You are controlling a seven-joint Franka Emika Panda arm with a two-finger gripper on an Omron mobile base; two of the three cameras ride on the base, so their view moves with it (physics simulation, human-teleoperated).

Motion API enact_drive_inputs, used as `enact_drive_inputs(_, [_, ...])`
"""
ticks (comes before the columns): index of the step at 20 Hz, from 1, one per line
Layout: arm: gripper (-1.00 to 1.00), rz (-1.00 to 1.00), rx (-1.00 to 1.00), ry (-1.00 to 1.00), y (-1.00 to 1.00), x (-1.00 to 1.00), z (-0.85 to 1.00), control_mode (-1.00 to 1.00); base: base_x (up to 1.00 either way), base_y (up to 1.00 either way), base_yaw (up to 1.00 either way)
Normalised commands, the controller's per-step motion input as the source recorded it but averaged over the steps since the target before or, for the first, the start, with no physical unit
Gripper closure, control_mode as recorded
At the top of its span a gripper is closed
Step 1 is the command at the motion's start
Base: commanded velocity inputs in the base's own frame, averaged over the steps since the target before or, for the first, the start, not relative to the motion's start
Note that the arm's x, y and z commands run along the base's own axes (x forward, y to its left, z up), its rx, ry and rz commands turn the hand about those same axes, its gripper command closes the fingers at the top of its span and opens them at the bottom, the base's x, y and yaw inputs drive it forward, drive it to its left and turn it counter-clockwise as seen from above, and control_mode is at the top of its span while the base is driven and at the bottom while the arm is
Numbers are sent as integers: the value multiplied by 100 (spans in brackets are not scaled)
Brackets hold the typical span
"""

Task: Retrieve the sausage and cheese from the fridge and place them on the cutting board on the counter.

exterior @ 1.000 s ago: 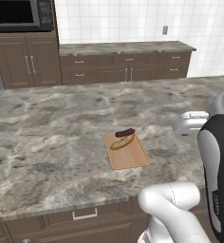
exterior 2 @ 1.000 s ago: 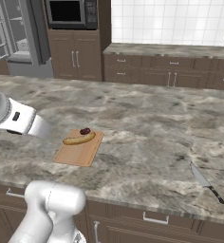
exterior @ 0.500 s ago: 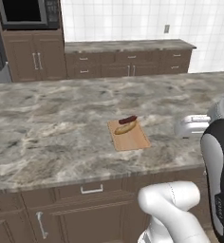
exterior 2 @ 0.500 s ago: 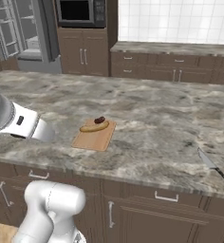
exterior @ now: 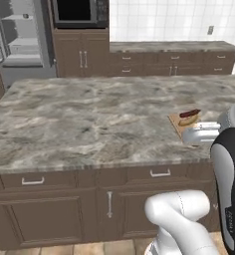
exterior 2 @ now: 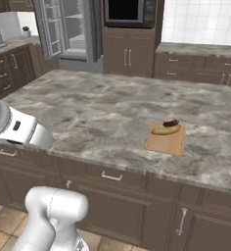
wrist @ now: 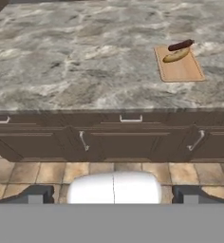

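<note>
The light-brown cutting board [exterior 2: 166, 142] lies on the marbled counter [exterior 2: 98, 105]. On its far end rest the dark red sausage [exterior 2: 171, 123] and, touching it, the tan-yellow bread [exterior 2: 165, 130]. The left base view has the board [exterior: 177, 129] at the right, partly behind my arm, with the sausage [exterior: 189, 113] and bread [exterior: 187, 119] on it. From the hand view, the board [wrist: 180, 71], sausage [wrist: 181, 45] and bread [wrist: 176, 55] sit far off at the upper right. My gripper [wrist: 114, 194] is open and empty, well back from the counter. The fridge [exterior: 20, 40] [exterior 2: 68, 29] stands open at the back left.
A microwave [exterior: 79, 10] sits over tall brown cabinets beside the fridge. A second counter [exterior: 174, 47] with drawers runs along the tiled back wall. Dark brown cabinet fronts [wrist: 128, 140] with silver handles face me, with tan floor tiles [wrist: 42, 173] below.
The whole picture has shifted: the base has driven back and turned left. The fridge has come into view and the board has slid right. Sausage and bread stay on the board.
</note>
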Motion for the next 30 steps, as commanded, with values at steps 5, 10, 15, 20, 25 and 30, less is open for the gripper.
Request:
enact_drive_inputs(5, [-100,0,0,0,0,0,0,100,2,100,19])
enact_drive_inputs(10, [-100,0,0,0,0,0,0,100,11,100,15])
enact_drive_inputs(15, [-100,0,0,0,0,0,0,100,20,100,10])
enact_drive_inputs(20, [-100,0,0,0,0,0,0,100,41,100,5])
enact_drive_inputs(25, [-100,0,0,0,0,0,0,100,50,100,1])
enact_drive_inputs(30, [-100,0,0,0,0,0,0,100,45,100,1])
